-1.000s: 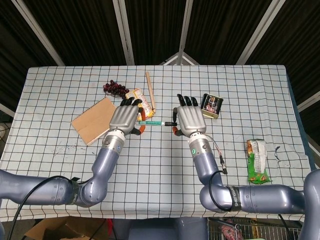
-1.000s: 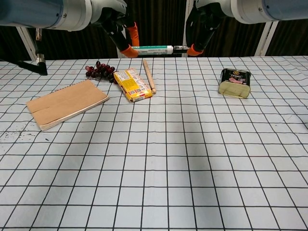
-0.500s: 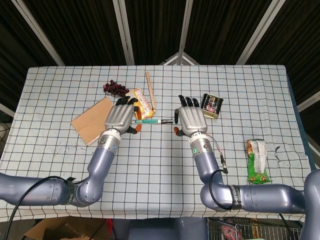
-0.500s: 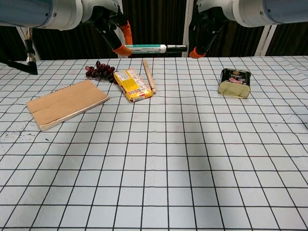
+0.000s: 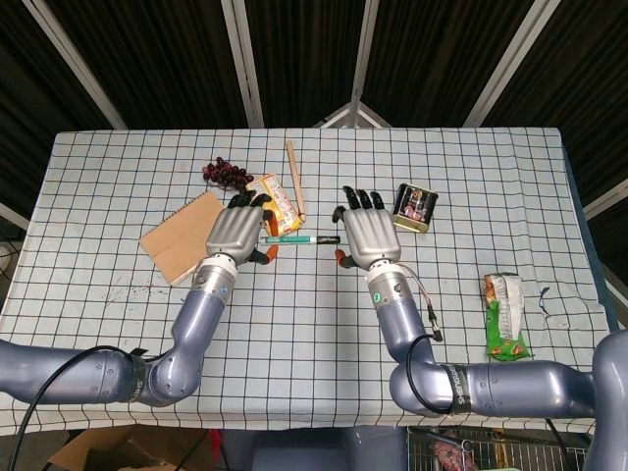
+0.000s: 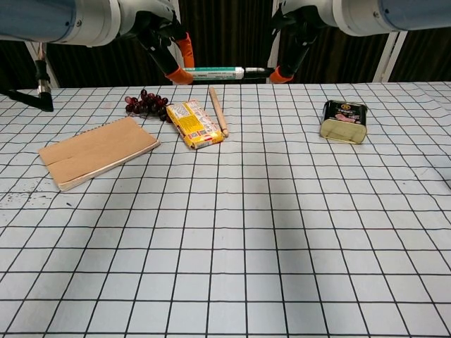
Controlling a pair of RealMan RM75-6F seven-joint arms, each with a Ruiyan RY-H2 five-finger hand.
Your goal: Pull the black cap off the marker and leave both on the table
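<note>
One marker up in the air, left hand fingers wrapped around its body, right hand fingers pinched its one black cap.

We can read no text anywhere: the printing on the yellow packet, the tin, the marker and the snack bag is too small.

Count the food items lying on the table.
4: grapes at the back left, a yellow snack pack beside them, a tin can right of centre, and a snack bag far right. The hands may hide more.
</note>
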